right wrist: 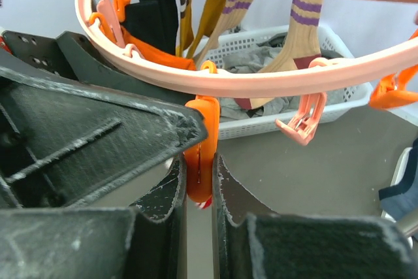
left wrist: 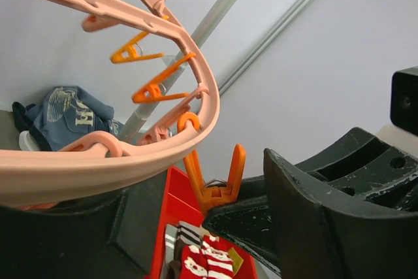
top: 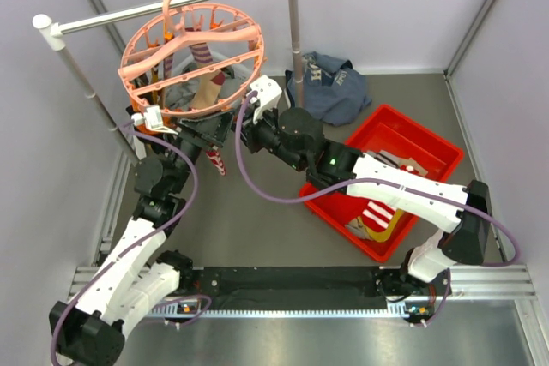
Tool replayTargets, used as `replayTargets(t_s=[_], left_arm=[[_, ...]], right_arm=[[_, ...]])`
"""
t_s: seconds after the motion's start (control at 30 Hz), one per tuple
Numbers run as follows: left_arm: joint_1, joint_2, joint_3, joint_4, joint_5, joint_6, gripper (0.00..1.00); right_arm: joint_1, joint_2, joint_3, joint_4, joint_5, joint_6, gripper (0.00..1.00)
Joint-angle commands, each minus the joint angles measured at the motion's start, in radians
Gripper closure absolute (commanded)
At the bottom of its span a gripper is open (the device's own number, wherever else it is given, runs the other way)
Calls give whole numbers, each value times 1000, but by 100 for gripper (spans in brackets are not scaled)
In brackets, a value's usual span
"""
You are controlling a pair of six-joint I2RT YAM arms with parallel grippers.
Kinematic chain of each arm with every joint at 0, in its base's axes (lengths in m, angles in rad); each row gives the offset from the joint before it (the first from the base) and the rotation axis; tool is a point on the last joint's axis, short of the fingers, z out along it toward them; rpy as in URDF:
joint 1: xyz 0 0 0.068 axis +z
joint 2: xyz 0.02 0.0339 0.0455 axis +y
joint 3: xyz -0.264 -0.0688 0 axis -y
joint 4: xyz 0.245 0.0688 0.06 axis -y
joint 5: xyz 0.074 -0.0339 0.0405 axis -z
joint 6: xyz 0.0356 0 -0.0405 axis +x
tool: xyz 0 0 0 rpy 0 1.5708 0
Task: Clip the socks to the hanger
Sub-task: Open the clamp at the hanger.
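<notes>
- Rail stand [top: 171, 4]: white-and-grey, across the upper left of the top view.
- Hanger [top: 184, 45]: salmon-pink ring hung from the rail at upper left, several socks [right wrist: 307, 24] already pegged.
- Red bin [top: 390, 122]: right of centre, holding loose socks.
- Navy garment [top: 334, 83]: heaped just above the bin.
- White basket [right wrist: 287, 119]: beneath the ring.
- Right gripper [right wrist: 199, 181]: jaws pinched tight on an orange clip peg [right wrist: 199, 142] at the ring's lower right edge.
- Left gripper [left wrist: 212, 191]: jaws partly apart either side of that peg, holding nothing.
- Striped sock [top: 215, 159]: red-and-white, dangling below both grippers.
</notes>
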Motion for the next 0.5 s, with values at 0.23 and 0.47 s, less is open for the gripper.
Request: replayTargets(t_s=[0.23,0.47], left_arm=[[-40,32,38,68,-14,53,53],[-41,33,51,49,-25,85,72]], right_arm=[[14,26,72,5,-54,-35,100],[14,9,58,-9,-34,-32,82]])
